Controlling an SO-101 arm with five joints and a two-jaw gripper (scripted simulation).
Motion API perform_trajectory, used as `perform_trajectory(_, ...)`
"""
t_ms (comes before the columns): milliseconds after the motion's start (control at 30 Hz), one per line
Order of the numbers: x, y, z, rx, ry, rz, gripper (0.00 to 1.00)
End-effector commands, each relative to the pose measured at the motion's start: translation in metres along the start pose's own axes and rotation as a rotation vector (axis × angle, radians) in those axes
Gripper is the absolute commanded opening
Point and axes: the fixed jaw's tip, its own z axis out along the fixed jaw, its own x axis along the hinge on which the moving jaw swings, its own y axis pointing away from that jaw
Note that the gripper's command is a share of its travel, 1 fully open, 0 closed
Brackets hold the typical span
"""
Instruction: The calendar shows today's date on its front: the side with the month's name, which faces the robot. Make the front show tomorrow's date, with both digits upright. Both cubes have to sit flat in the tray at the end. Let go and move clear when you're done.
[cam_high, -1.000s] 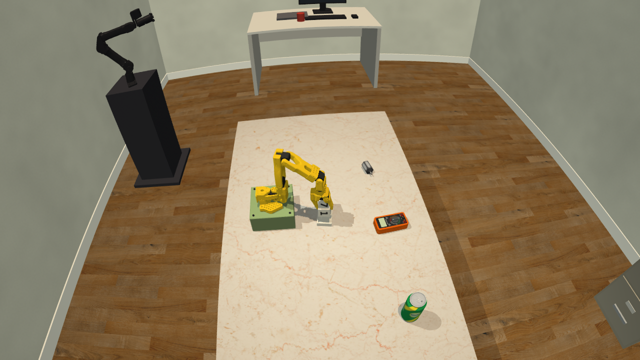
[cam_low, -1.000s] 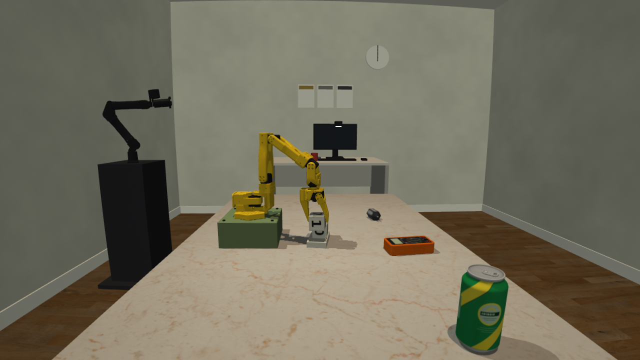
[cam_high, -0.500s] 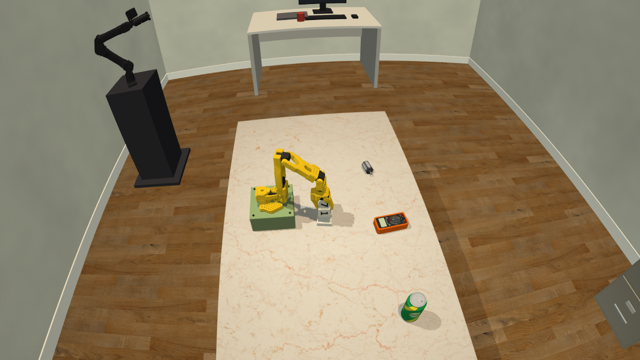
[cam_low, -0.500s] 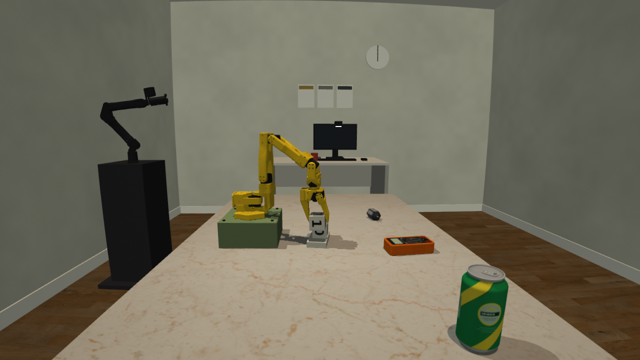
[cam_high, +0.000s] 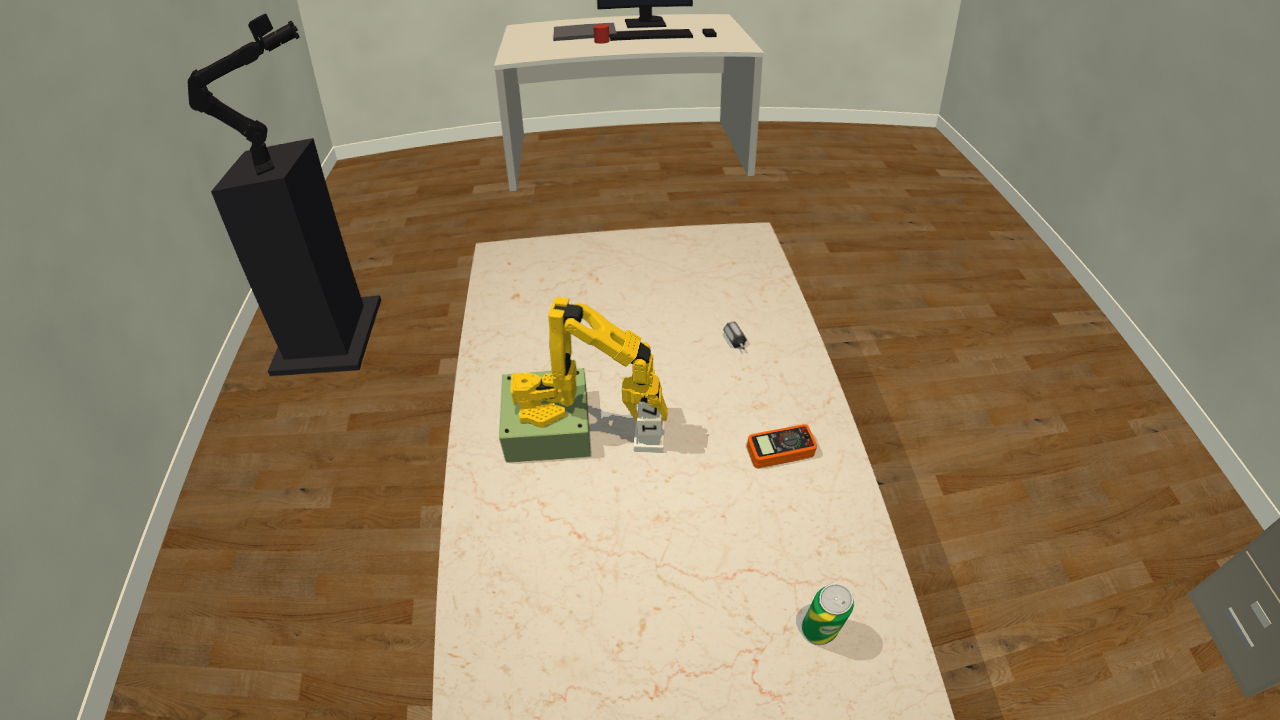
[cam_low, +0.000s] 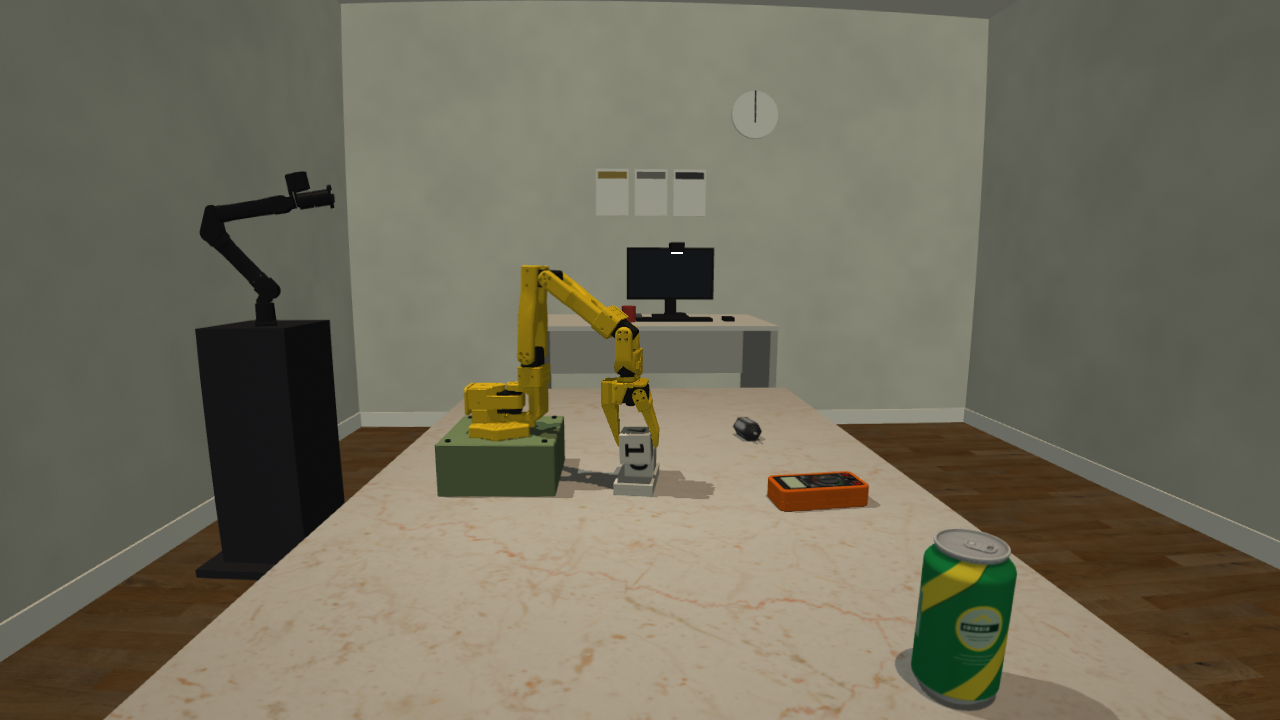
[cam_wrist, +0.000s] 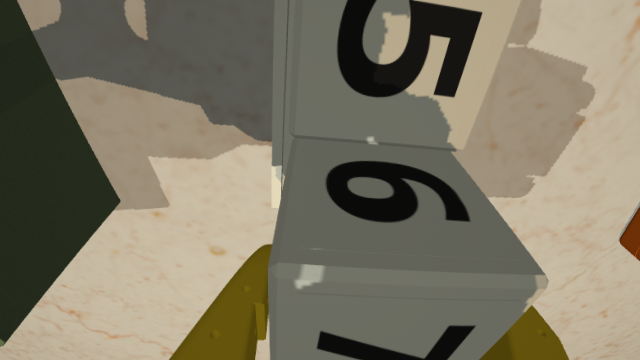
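The gripper (cam_high: 649, 415) (cam_low: 639, 442) (cam_wrist: 395, 300) points down, shut on a white number cube (cam_low: 636, 438) (cam_wrist: 410, 290). Its fingers stand on the cube's left and right sides. In the wrist view this cube shows a 6 on its far side and part of a 7 nearest the camera, both sideways; the exterior view shows a sideways 1. The other white cube (cam_wrist: 320, 100) is beyond it and shows a sideways 5. The white tray (cam_high: 648, 447) (cam_low: 633, 489) (cam_wrist: 276, 195) is beneath the cubes. The month side is hidden, and the held cube's exact height is unclear.
The green base block (cam_high: 544, 445) (cam_low: 499, 470) (cam_wrist: 45, 200) stands left of the tray. An orange multimeter (cam_high: 781, 445) (cam_low: 817, 491) lies right of it, and a small dark motor (cam_high: 734, 335) (cam_low: 747, 428) lies farther back. A green can (cam_high: 826, 617) (cam_low: 962, 617) stands at the near right.
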Motion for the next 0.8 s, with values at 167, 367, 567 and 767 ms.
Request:
perform_trajectory(167,-0.0014,0.0013,0.0042,-0.005,-0.002,0.003,0.00)
perform_trajectory(367,-0.0013,0.0021,0.0075,-0.005,-0.002,0.003,0.00)
perform_trajectory(567,-0.0013,0.0022,0.0077,-0.005,-0.002,0.003,0.00)
perform_trajectory(767,-0.0013,0.0031,0.0110,-0.005,-0.002,0.003,0.00)
